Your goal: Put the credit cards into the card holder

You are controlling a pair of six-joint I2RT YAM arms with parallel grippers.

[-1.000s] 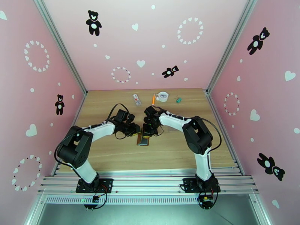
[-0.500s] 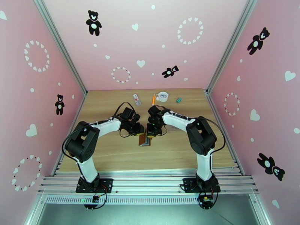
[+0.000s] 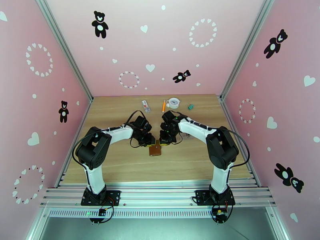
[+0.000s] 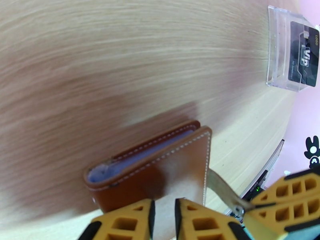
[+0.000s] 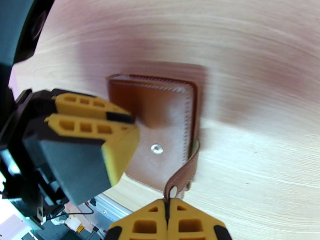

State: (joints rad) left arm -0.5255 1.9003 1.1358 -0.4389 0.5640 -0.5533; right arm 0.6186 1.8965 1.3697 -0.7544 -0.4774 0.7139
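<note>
Top view: both arms reach in over the table (image 3: pixel 120 165), and the left gripper (image 3: pixel 149 140) and right gripper (image 3: pixel 163 141) meet just above the brown wallet (image 3: pixel 155 150), which lies flat near the table's middle between the two arms. The left gripper sits at the wallet's left far corner and the right gripper at its right far corner. Left wrist view: the wallet is closed, with its grey-blue pockets visible along the open edge between the covers. The left gripper's two yellow fingers (image 4: pixel 132 221) stand a narrow slit apart, their tips at the near edge of the upper cover. Whether they pinch the cover or merely rest against it cannot be told. The wallet's tab (image 4: pixel 220 189) runs off to the right into the right gripper's fingertips. A dark card (image 4: pixel 303 55) lies inside a clear case (image 4: pixel 280 45) on the table, well apart from the wallet at the far right. Right wrist view: the right gripper is clamped fully together, with the end of the tab nipped between its fingertips. The tab curves up from the wallet's right edge. The upper cover faces the camera, and its snap stud (image 5: pixel 156 148) is exposed. The left gripper's fingertips overlap the wallet's left edge, touching the cover.
</note>
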